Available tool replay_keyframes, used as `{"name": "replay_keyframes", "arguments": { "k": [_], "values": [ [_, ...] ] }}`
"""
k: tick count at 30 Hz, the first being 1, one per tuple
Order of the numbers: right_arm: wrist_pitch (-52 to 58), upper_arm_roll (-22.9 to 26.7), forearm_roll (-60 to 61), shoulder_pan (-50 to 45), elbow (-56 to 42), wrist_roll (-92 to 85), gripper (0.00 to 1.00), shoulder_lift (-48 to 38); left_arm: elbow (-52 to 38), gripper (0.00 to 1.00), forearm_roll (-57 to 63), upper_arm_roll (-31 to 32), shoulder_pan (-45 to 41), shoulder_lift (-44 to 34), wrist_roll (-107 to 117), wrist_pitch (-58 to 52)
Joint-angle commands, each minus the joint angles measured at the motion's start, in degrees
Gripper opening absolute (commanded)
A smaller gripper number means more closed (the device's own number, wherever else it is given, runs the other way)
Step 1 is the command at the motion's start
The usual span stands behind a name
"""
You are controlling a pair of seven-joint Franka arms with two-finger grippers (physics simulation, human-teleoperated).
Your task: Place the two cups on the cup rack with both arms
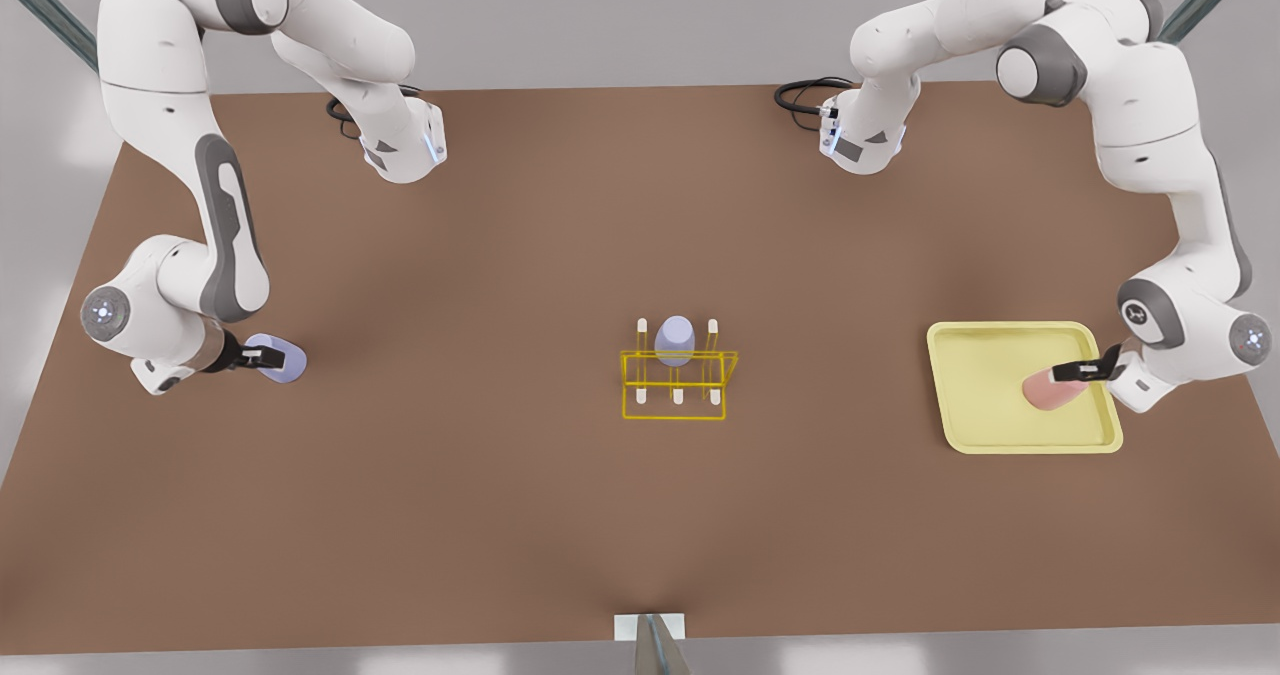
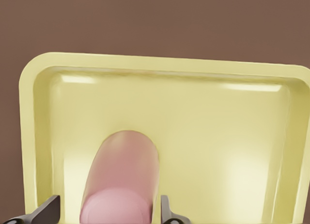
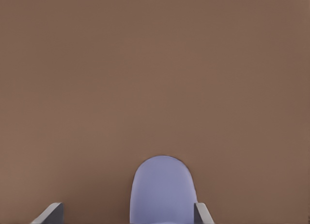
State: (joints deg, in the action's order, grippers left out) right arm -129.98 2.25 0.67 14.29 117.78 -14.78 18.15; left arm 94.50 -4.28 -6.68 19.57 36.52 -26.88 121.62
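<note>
Brown table top (image 1: 500, 475), flat and matte, pale grey floor visible beyond its far and side edges; a small white bracket (image 1: 650, 627) sits at the near edge, centre. Left gripper (image 1: 1082, 370) is on the front view's right, low over the pale-yellow tray (image 1: 1000, 440), which lies close to the table's side edge. Its fingers (image 2: 167, 212) straddle the pink cup (image 1: 1050, 390), which stands on its end on the tray floor; one finger is close against the cup wall, the other stands off with a gap, so the claw is wide and not closed on the cup. Right gripper (image 1: 262, 358) is on the front view's left, low near that side edge, over bare table. Its fingers (image 3: 202, 214) bracket the lavender cup (image 1: 278, 359), also standing on its end; one finger near the cup, the other well off it, claw wide. Cup rack (image 1: 678, 385) stands mid-table, well apart from both grippers, with open brown surface on all sides. A second lavender cup (image 1: 675, 340) sits inverted on a far-row peg of the rack; the other white-tipped pegs (image 1: 713, 330) are bare. Both arms reach in from the far edge, elbows out toward the table's sides.
</note>
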Motion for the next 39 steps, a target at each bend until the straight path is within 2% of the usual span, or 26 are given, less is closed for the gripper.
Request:
{"name": "replay_keyframes", "arguments": {
  "k": [1,6,8,17,31,33,35,37,39],
  "values": [
    [-3.1,0.0,-0.1,0.7,0.5,-8.9,1.00,0.5,0.0,1.00,-1.7,0.0,0.1,0.7,-10.9,1.6],
    [-4.4,0.2,-1.3,1.6,3.1,-9.0,1.00,0.5,0.9,1.00,-1.8,0.0,0.2,2.0,-10.9,2.3],
    [-6.7,0.2,-1.3,2.0,4.6,-9.0,1.00,0.6,0.8,0.85,-1.3,-0.1,-0.1,2.0,-11.1,2.6],
    [-16.6,0.1,-1.3,2.8,9.6,-10.3,1.00,1.5,0.3,0.87,-1.0,-1.0,-0.8,2.4,-11.2,4.0],
    [-16.8,0.0,-1.2,3.2,12.1,-10.2,1.00,1.8,0.3,0.87,-1.3,-0.9,-0.9,0.8,-9.0,1.0],
    [-16.8,0.0,-1.2,3.2,12.1,-10.2,0.96,1.7,0.4,0.87,-1.3,-0.9,-3.0,-2.7,-1.5,-7.9],
    [-16.5,-0.1,-1.2,3.1,11.9,-10.1,0.86,1.5,0.3,0.87,-1.3,-0.8,-4.1,-3.8,1.1,-9.3],
    [-16.3,-0.2,-1.1,3.1,11.3,-9.9,0.83,1.5,0.3,0.86,-1.4,-0.6,-4.8,-3.8,3.0,-9.3],
    [-16.3,-0.3,-0.9,3.1,11.2,-9.8,0.83,1.5,0.0,0.86,-1.6,0.3,-9.1,-4.4,11.8,-11.1]
  ]
}}
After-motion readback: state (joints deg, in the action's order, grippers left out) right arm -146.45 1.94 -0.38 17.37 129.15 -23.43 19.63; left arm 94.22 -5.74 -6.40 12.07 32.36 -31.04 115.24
